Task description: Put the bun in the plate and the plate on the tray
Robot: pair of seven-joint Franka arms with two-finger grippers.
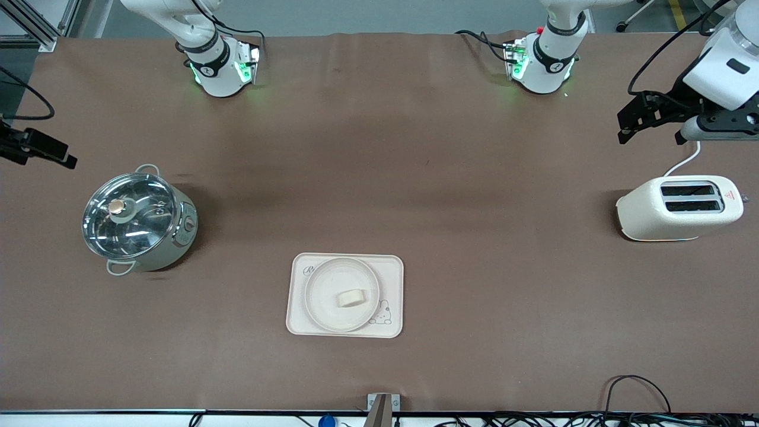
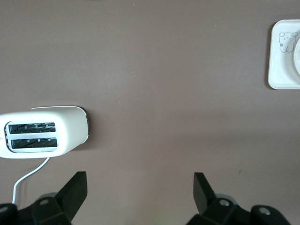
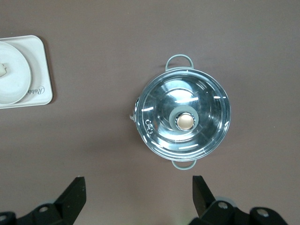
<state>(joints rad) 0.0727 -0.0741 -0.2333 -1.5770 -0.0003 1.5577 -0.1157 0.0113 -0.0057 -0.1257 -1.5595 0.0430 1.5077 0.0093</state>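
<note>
brown desk [image 1: 379, 148]: bun [image 1: 350, 297] lies in plate [image 1: 342, 293], plate on tray [image 1: 302, 320] near the front edge; task appears complete, while left gripper [image 2: 140, 197] and right gripper [image 3: 139, 197] still move at the ends, jaws wide, empty.

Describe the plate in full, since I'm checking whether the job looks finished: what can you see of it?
The plate is a round, shallow, plain cream-white dish with a raised rim, matte like ceramic or plastic. It lies flat on the tray, within its edges and partly covering the script mark and the rabbit drawing. The bun rests in it, off centre. No gripper touches it.
</note>
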